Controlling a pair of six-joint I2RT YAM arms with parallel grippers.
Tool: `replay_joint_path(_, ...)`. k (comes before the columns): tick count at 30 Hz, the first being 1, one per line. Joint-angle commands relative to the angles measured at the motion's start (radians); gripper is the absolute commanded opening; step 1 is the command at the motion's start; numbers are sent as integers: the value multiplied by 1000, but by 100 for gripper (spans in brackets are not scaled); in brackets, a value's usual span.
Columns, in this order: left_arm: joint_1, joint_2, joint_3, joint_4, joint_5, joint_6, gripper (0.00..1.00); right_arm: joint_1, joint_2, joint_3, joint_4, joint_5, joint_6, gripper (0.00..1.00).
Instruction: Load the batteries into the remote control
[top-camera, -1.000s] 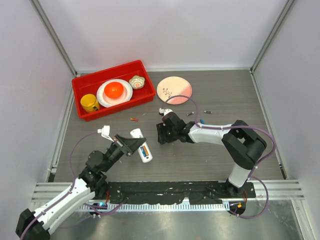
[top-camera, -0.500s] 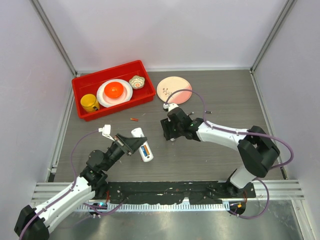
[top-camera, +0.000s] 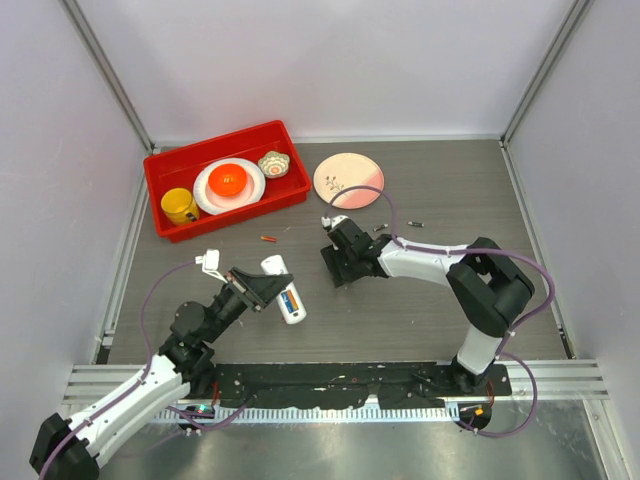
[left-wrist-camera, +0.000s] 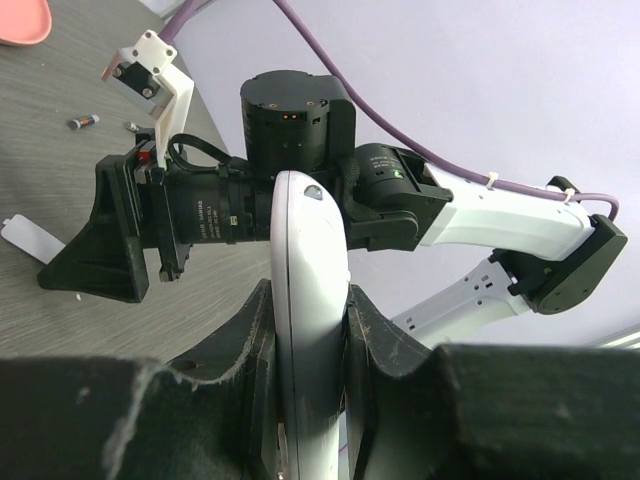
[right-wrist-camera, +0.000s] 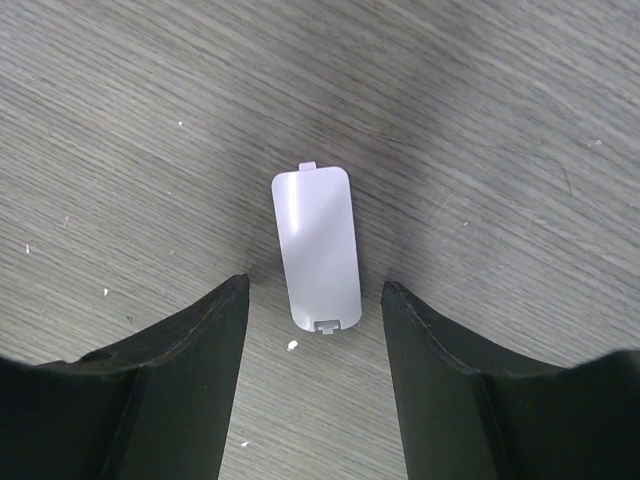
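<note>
Progress, judged: batteries (top-camera: 290, 298) appear seated in the bay, but the cover is not yet fitted.
Left tool (left-wrist-camera: 308, 335): pressed onto both faces of the remote control (left-wrist-camera: 308, 240), held edge-on.
Right tool (right-wrist-camera: 315, 300): spread wide, empty, and straddling the battery cover (right-wrist-camera: 315, 250), which lies flat on the counter (right-wrist-camera: 500, 120); it appears clear of the cover.
Loose cell (top-camera: 267, 239): on the counter beyond the left tool.

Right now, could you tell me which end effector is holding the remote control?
The left end effector, clamped on the remote control; the right end effector straddles the loose white cover, open.
</note>
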Motion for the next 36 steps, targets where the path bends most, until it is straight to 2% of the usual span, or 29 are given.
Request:
replay_joint_path(1, 5, -14, 14, 50, 7, 8, 0, -6, 12, 28, -17, -4, -35, 59)
replay_joint_path(6, 5, -3, 17, 56, 6, 10, 0, -6, 16, 25, -49, -7, -46, 54)
replay_joint_path(16, 5, 67, 28, 105, 13, 14, 0, -5, 16, 11, -55, -18, -23, 30)
replay_joint_path(19, 5, 118, 40, 133, 13, 17, 0, -11, -49, -12, -38, -13, 14, 27)
replay_joint_path(24, 5, 236, 65, 229, 10, 20, 0, -11, -252, -14, -90, 20, 58, 24)
replay_joint_path(31, 3, 482, 92, 455, -45, 1, 0, 14, -458, 51, -319, -24, 71, 22)
replay_joint_path(36, 3, 641, 129, 619, -88, -9, 0, 52, -517, 109, -448, -90, 87, 22)
